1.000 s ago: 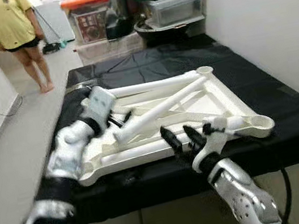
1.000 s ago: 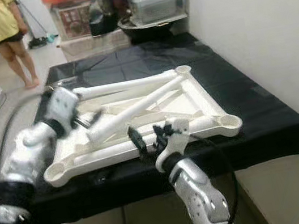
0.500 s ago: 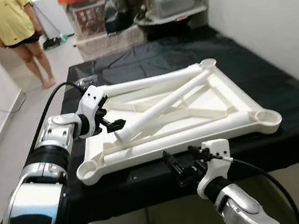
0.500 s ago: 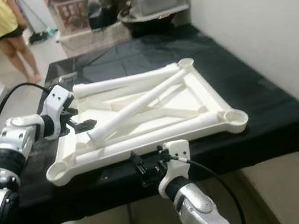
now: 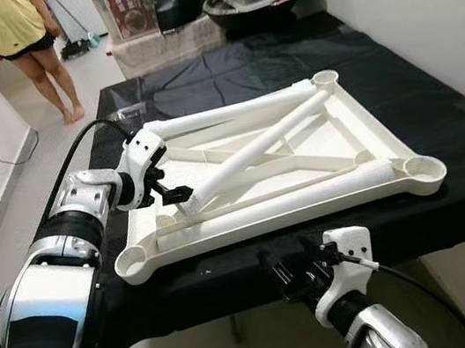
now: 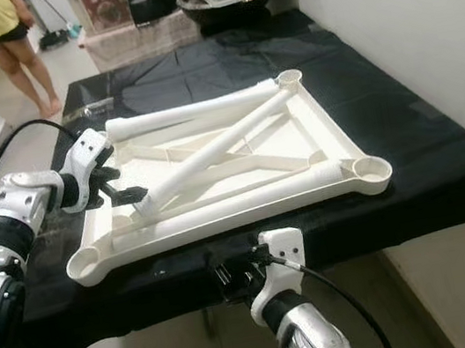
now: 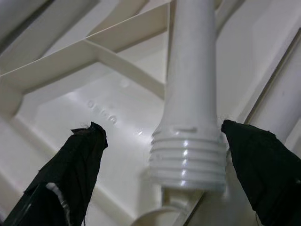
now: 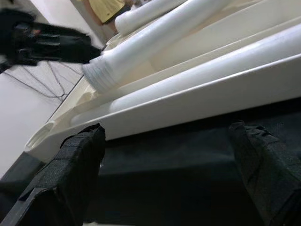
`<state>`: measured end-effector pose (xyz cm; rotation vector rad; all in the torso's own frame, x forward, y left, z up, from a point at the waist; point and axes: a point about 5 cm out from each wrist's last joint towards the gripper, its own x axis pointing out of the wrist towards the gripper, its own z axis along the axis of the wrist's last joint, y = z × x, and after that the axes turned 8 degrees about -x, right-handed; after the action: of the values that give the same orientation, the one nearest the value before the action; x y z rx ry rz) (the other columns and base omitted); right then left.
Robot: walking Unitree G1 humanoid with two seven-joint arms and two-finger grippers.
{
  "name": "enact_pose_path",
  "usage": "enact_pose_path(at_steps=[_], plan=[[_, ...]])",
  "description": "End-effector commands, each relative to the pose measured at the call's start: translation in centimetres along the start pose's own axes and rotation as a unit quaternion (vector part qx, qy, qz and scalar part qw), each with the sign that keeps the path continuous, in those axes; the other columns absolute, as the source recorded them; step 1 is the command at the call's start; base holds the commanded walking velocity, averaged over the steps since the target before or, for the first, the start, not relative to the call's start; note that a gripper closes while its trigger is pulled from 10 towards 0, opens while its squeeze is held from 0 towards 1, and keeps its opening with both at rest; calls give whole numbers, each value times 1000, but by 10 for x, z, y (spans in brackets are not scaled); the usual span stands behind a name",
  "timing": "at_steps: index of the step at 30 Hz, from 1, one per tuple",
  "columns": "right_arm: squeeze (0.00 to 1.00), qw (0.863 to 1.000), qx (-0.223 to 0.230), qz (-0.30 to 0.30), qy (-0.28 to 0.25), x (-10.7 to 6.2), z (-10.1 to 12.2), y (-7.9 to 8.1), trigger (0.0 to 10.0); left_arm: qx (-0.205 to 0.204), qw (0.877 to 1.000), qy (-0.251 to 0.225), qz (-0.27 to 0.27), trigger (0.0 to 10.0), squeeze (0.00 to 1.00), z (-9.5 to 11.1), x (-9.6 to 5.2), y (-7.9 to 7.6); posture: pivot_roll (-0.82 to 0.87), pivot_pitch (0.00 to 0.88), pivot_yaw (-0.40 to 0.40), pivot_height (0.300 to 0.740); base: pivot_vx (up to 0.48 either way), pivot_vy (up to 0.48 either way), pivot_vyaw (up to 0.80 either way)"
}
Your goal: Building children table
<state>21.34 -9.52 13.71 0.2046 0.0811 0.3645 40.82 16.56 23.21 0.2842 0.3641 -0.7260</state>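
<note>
white tabletop lies upside down on the black-draped desk, ribs up, leg sockets at its corners. one leg lies diagonally across it, threaded end toward the left gripper; two more legs lie along the far and near rims. left wrist view shows what the head views can't: jaws wide, one fingertip each side of the threaded end, not clamping it. right gripper sits below the desk's near edge, jaws wide, in front of the cloth. versus 0.5 s ago, it has dropped lower and the camera has tilted down. wall runs close along the desk's right side; floor is open on the left, where a person stands well off.
</note>
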Motion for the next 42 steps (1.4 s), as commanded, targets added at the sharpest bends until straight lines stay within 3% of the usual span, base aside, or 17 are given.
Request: enact_pose_path(at_steps=[1,7,11,16,18,19,32,35,37,38,41,42], plan=[[0,1000,9,10,10,-4,0,9,10000,2,1000,-3,-12,10000,0,5,2,-3,23,202,137,740,0,0,0],[0,1000,17,7,17,-11,1,10,10000,8,1000,10,-21,10000,0,9,7,-8,21,223,140,740,0,0,0],[0,999,24,1,20,-15,2,13,10000,15,997,70,-26,10000,0,-11,7,-8,22,233,146,740,0,0,0],[0,999,27,0,22,-15,3,15,10000,18,996,89,-22,10000,0,-19,6,-7,22,234,148,740,0,0,0],[0,999,29,-1,25,-16,3,15,10000,24,995,97,-13,9490,0,-23,6,-5,24,233,146,740,0,0,0],[0,999,31,-2,24,-15,3,15,10000,25,995,99,-6,0,0,-24,5,-4,26,232,146,740,0,0,0],[0,999,33,-4,27,-13,4,13,10000,40,994,94,25,0,0,-29,4,0,26,225,143,740,0,0,0],[0,999,33,-5,26,-11,4,12,10000,45,996,65,38,0,0,-19,5,1,23,224,140,740,0,0,0],[0,999,38,-11,21,-9,5,9,10000,58,996,6,60,0,0,3,4,3,22,207,135,740,0,0,0],[0,999,38,-11,21,-9,5,9,10000,58,996,6,60,0,0,3,4,3,22,207,135,740,0,0,0],[0,999,45,-20,12,-3,6,3,10000,73,993,-69,69,0,0,31,0,3,24,184,124,740,0,0,0],[0,999,45,-20,12,-3,6,3,10000,73,993,-69,69,0,0,31,0,3,24,184,124,740,0,0,0]])
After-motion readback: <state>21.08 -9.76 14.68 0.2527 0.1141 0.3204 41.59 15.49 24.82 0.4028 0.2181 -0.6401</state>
